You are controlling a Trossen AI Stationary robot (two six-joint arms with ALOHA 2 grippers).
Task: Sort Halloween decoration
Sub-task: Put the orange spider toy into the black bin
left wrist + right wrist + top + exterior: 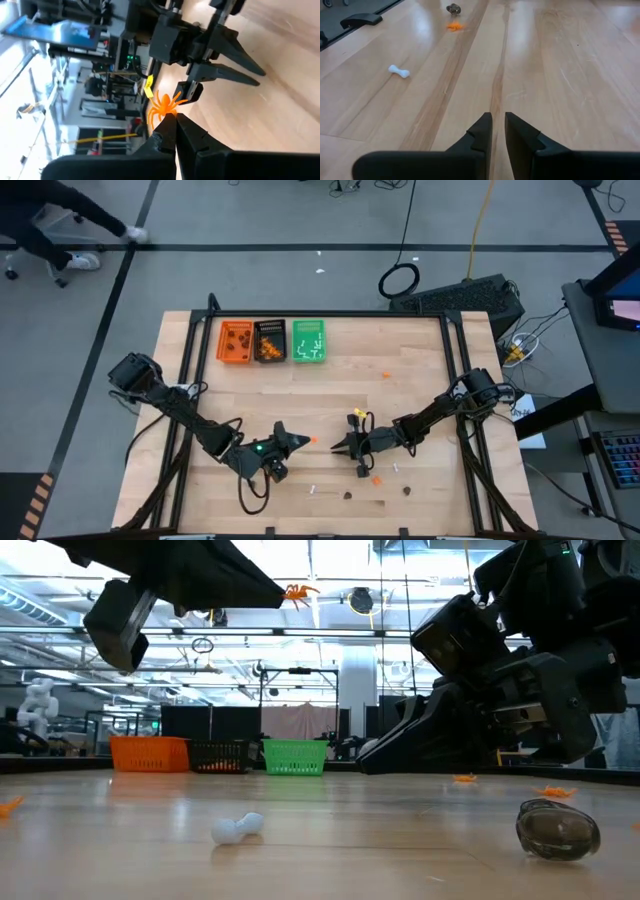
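An orange spider (162, 105) is clamped in the left gripper (175, 120) — raised above the table (420, 370). The right gripper (498, 125) is held low, fingers nearly closed — nothing gripped.

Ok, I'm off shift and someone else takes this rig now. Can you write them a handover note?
Left hand: shut on a small orange plastic spider, lifted above mid-table.
Right hand: nearly shut, empty, low over the wood.
Done: some pieces lie in the orange tray, black tray and green tray.
Left: white bone, dark brown blob and orange bits on the table's front.
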